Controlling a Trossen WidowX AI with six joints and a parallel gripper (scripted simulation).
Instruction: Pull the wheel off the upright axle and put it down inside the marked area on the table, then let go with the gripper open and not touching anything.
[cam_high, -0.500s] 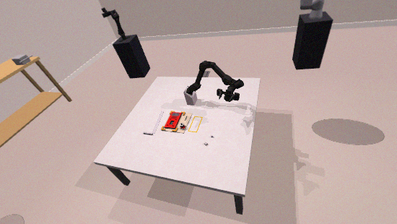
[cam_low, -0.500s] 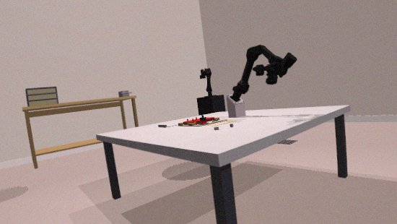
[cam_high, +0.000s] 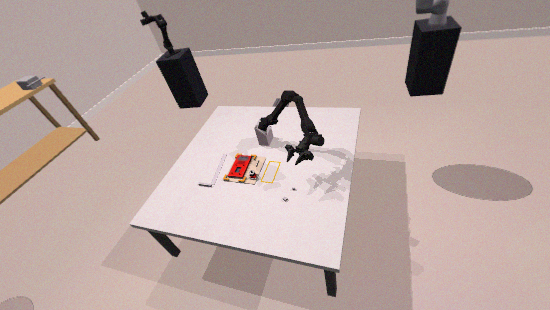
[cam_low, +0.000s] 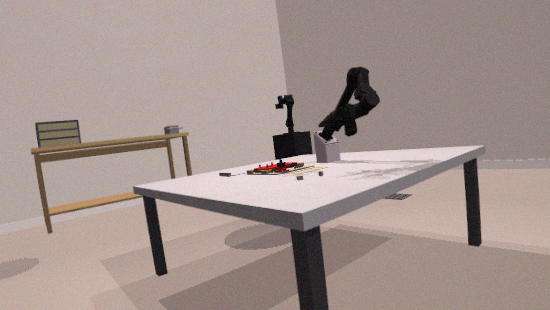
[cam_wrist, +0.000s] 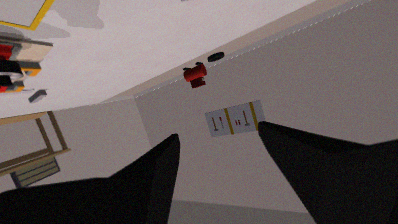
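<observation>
The small dark wheel (cam_high: 252, 174) sits on its upright axle at the right side of the tan board (cam_high: 251, 181), next to a red part (cam_high: 239, 166). The board also shows low in the exterior view (cam_low: 280, 169). The yellow marked rectangle (cam_high: 268, 182) lies on the table just right of the board; one corner shows in the wrist view (cam_wrist: 42, 12). My gripper (cam_high: 298, 156) (cam_wrist: 218, 133) hangs above the table to the right of the rectangle, apart from the wheel. It is open, with nothing between the fingers.
The arm's grey base block (cam_high: 264, 134) stands behind the board. A white strip (cam_high: 216, 172) lies left of the board. Two small loose pieces (cam_high: 293, 189) (cam_high: 285, 199) lie in front of the rectangle. Black pedestals and a wooden shelf stand away from the table.
</observation>
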